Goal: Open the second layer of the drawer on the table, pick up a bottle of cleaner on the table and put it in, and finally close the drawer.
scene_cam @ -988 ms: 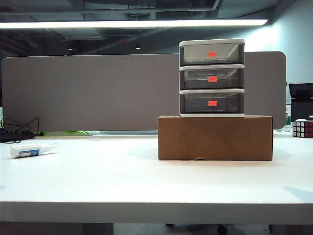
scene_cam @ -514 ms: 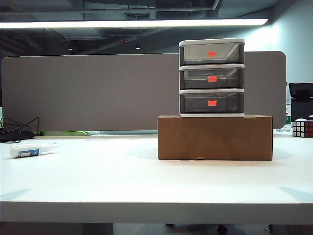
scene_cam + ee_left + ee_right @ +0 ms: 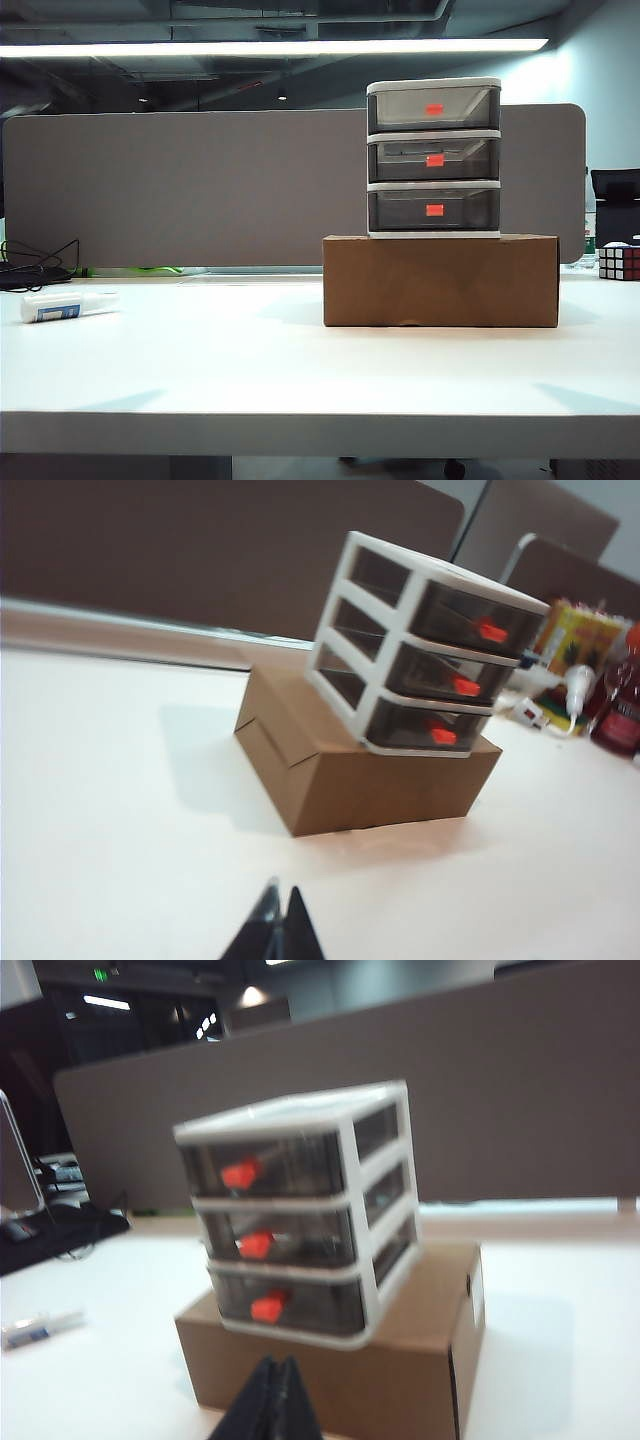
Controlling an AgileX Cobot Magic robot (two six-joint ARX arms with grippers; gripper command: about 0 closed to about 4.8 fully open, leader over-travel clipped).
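The left arm's dark two-finger gripper (image 3: 276, 925) shows as a pair of black pointed fingertips (image 3: 262, 920) at the edge of the left wrist view, pressed together with no gap and holding nothing. The right arm's dark two-finger gripper (image 3: 273, 1400) appears the same way in the right wrist view, its black tips (image 3: 295, 1400) meeting in a closed wedge, empty. Only the left gripper's blurred tip can be seen in the exterior view.

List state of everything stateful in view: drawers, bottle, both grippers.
top drawer: closed
second layer of the drawer: closed
bottom drawer: closed
bottle of cleaner: lying flat on the table, capped
left gripper: shut, empty, above the table
right gripper: shut, empty, facing the drawers
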